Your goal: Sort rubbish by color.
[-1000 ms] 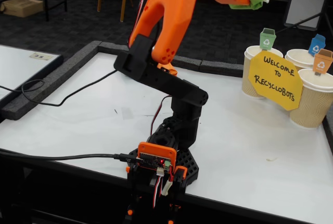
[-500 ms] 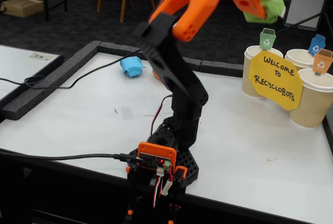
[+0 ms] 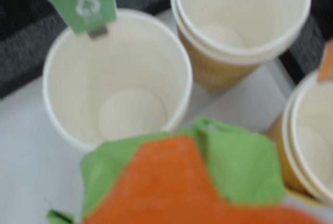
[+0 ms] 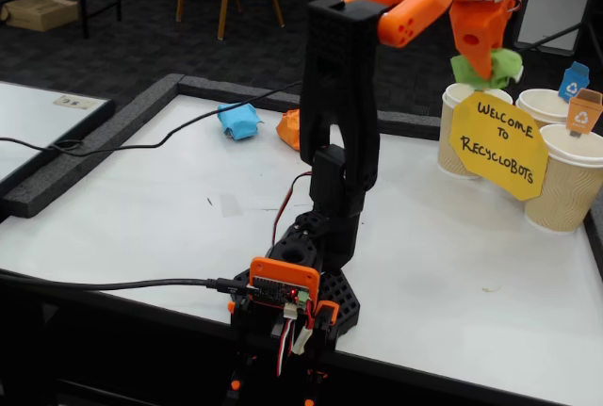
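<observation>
My orange gripper [image 4: 483, 59] is shut on a crumpled green paper [image 4: 492, 69] and holds it above the leftmost paper cup [image 4: 454, 138]. In the wrist view the green paper [image 3: 244, 167] sits under the orange finger [image 3: 171, 182], just over the near rim of the empty cup [image 3: 67, 94] that carries a green recycling tag [image 3: 83, 0]. A blue crumpled paper [image 4: 237, 121] and an orange one [image 4: 289, 128] lie on the white table behind the arm.
Two more empty cups stand beside it: a middle one [image 3: 239, 5] with a blue tag [image 4: 573, 81] and a right one [image 3: 312, 130] with an orange tag [image 4: 585, 111]. A yellow sign [image 4: 497, 145] leans on the cups. A black cable [image 4: 141, 147] crosses the table.
</observation>
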